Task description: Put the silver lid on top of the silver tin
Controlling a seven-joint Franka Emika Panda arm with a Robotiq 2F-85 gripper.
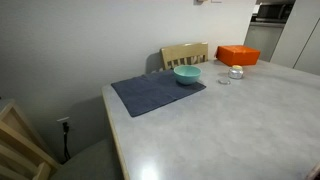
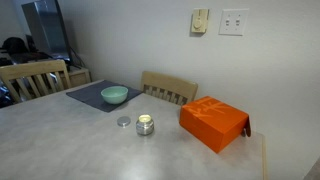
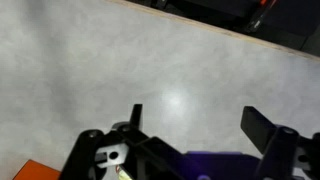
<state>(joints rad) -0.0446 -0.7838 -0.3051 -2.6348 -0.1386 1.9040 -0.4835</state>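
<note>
Jaws spread wide over bare counter (image 3: 170, 60); silver lid (image 2: 124, 122) lying beside the silver tin (image 2: 145, 124), not on it.

Only the wrist view shows the jaws: they rise from the lower edge, their base cut off by the frame, released with nothing between them, and their height above the pale surface cannot be told. An orange corner at that view's bottom left is mostly cropped. In both exterior views lid and tin are small; the tin's inside shows pale yellow in the second. The tin stands upright between the flat lid and the orange box (image 2: 213, 122), near the teal bowl (image 2: 114, 95) on its dark mat (image 2: 88, 97).
</note>
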